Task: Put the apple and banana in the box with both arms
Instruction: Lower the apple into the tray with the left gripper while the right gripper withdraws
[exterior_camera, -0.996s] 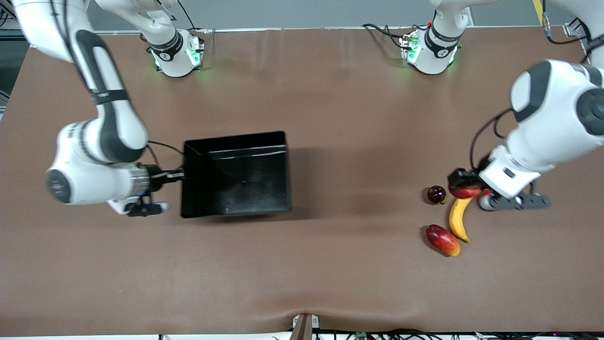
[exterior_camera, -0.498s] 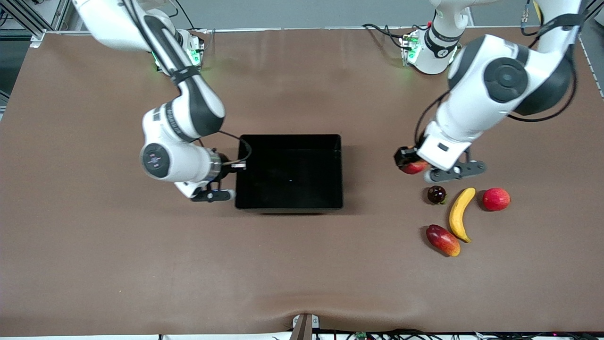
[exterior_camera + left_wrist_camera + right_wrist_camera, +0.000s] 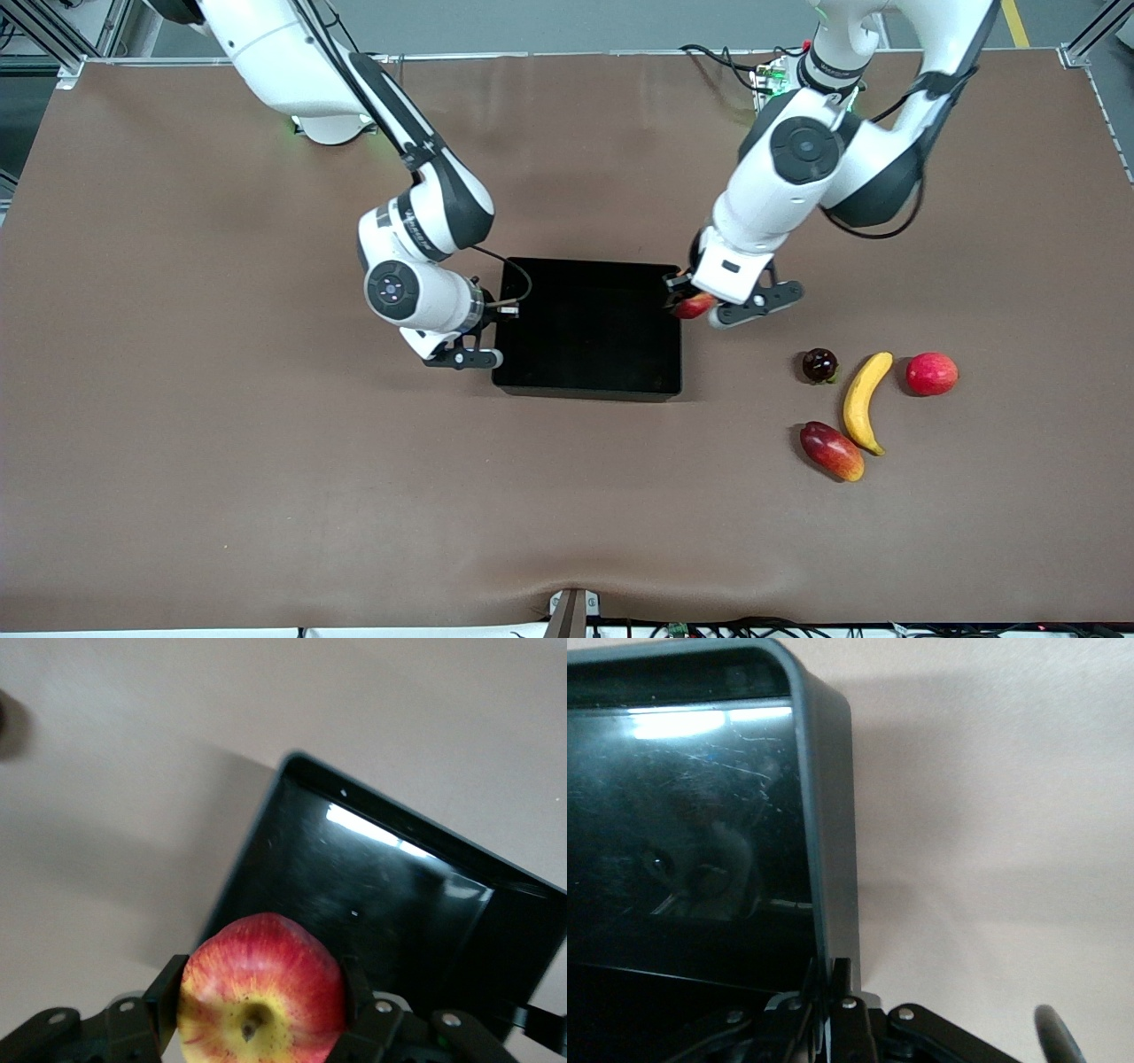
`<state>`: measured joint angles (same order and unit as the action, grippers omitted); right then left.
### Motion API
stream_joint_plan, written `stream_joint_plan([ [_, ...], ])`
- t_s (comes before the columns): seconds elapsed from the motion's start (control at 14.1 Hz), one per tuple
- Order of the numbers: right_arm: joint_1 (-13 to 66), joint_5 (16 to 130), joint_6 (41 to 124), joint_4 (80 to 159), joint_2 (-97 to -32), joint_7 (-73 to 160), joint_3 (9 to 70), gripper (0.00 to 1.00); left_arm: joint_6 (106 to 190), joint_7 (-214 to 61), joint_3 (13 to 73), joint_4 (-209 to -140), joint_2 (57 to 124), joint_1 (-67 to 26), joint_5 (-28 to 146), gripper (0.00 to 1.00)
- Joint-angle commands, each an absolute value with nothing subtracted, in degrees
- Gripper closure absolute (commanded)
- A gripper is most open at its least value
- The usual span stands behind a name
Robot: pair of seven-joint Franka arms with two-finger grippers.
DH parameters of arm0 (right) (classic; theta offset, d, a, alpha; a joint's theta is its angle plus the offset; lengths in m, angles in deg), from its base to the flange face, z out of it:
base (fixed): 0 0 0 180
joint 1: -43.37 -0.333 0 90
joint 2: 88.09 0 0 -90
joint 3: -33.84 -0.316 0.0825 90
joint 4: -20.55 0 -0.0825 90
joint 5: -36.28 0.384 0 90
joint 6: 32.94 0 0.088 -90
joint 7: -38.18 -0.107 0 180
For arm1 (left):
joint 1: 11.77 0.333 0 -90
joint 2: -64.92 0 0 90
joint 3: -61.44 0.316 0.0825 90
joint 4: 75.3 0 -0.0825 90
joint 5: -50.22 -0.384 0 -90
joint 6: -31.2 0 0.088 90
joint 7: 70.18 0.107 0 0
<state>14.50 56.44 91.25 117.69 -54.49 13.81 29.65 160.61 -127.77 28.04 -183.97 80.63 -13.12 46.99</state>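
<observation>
Apart from the printed lettering on the right arm, you won't find any readable text, label, brand, number or sign on anything here, whether the arms, the fruit, the tray or the table.

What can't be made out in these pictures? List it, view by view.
- Front view: most of the apple is hidden under the left gripper.
- Front view: the right gripper at the box wall is covered by its own wrist.
- Left wrist view: the apple's underside is cut off by the picture's edge.
- Right wrist view: the box's floor is lost in glare and reflections.
</observation>
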Motion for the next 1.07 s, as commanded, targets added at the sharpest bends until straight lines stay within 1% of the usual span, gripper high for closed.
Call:
stream_joint_plan([
  [0.0, 14.3, 58.0, 90.8, 116.5, -54.5, 11.5, 30.1, 0.49, 165.1, -135.6, 28.0, -183.8, 84.5, -14.9, 40.9, 1.0],
  [0.07, 14.8, 58.1, 90.5, 116.0, -54.9, 10.4, 30.3, 0.0, 166.7, -139.7, 28.0, -183.8, 87.0, -16.3, 37.2, 1.0],
  [0.14, 15.5, 57.5, 89.1, 115.7, -55.6, 9.4, 30.5, 0.0, 167.7, -144.0, 28.1, -183.8, 89.3, -17.7, 32.8, 1.0],
  [0.21, 16.2, 57.0, 85.7, 114.7, -57.3, 9.4, 30.6, 0.0, 167.9, -147.8, 28.0, -183.5, 91.5, -18.0, 28.3, 1.0],
  [0.36, 19.2, 56.8, 75.1, 109.3, -58.5, 9.4, 31.4, 0.0, 168.1, -152.6, 28.0, -183.2, 95.5, -18.2, 21.3, 1.0],
  [0.5, 21.8, 53.3, 66.0, 102.8, -58.9, 9.5, 31.7, 0.0, 168.7, -155.2, 28.0, -183.2, 98.0, -18.3, 17.1, 1.0],
  [0.71, 24.6, 46.4, 56.7, 95.0, -59.0, 9.7, 31.8, 0.0, 168.9, -155.9, 28.0, -182.9, 100.7, -19.1, 16.3, 1.0],
  [0.85, 27.8, 46.2, 52.7, 91.4, -59.1, 9.8, 32.0, 0.0, 168.9, -156.0, 28.1, -181.2, 103.1, -19.2, 16.4, 1.0],
  [1.0, 33.2, 46.5, 48.9, 88.4, -59.3, 11.2, 31.8, 0.0, 168.9, -156.0, 28.1, -180.1, 104.5, -19.8, 16.4, 0.94],
])
